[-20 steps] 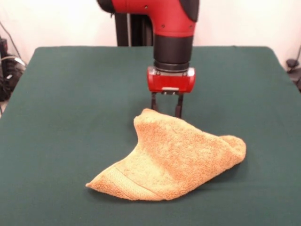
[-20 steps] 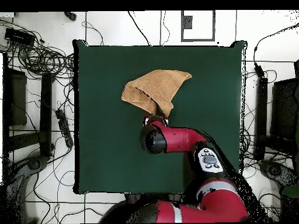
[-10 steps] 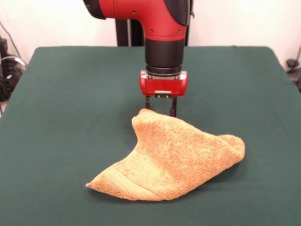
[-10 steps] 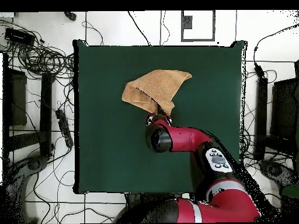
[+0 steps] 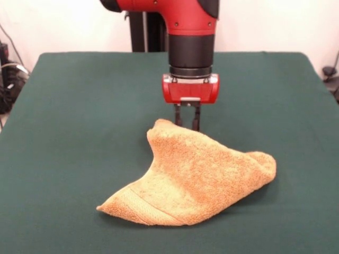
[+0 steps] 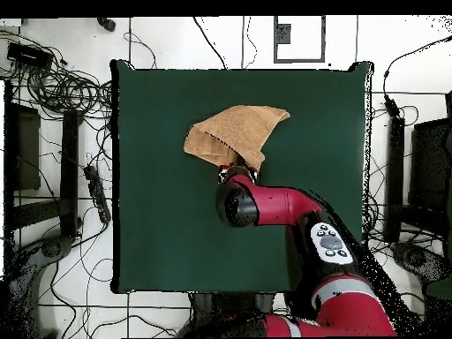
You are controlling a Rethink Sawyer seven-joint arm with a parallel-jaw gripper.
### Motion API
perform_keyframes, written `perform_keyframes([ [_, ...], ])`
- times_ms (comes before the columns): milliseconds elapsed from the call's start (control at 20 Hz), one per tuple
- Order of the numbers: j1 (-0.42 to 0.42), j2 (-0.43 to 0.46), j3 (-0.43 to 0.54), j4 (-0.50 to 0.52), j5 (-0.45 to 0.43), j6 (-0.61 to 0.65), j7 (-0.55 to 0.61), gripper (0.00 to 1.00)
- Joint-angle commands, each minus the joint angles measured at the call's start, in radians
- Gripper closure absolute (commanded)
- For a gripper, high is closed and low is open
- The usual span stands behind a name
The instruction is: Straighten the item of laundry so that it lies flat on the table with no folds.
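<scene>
The item of laundry [image 5: 198, 177], an orange-tan towel, lies crumpled in a rough triangle on the green table [image 5: 74, 111]. One woven-band corner points to the near left, and a folded lump sits at its right end. My gripper [image 5: 186, 126] hangs at a tilt at the towel's far edge. Its two fingers [image 5: 177, 114] are partly open on that raised edge, and their tips are hidden behind the cloth. In the overhead view the towel [image 6: 237, 131] lies in the table's upper middle. The gripper [image 6: 237, 170] sits at its lower edge, mostly under the arm's wrist.
The arm's red and black wrist [image 5: 190, 58] stands over the table's far middle. Cables and dark equipment [image 6: 62, 97] lie on the floor around the table [image 6: 159, 221]. Green surface stretches on all sides of the towel.
The gripper shifted slightly to the right in the front view, and its fingers drew closer together at the towel's far edge. The towel's raised far corner lifted a little.
</scene>
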Motion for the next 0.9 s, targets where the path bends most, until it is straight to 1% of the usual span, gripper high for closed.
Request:
perform_keyframes([
  [50,0.032,-0.002,0.081,-0.010,-0.008,0.060,0.070,1.00],
  [350,0.044,-0.003,0.065,-0.006,-0.004,0.030,0.092,1.00],
  [600,0.061,-0.009,0.048,0.001,0.015,0.055,0.108,1.00],
  [700,0.064,-0.027,0.042,0.029,0.024,0.054,0.125,1.00],
  [900,0.063,-0.093,0.031,0.127,0.031,0.060,0.154,1.00],
])
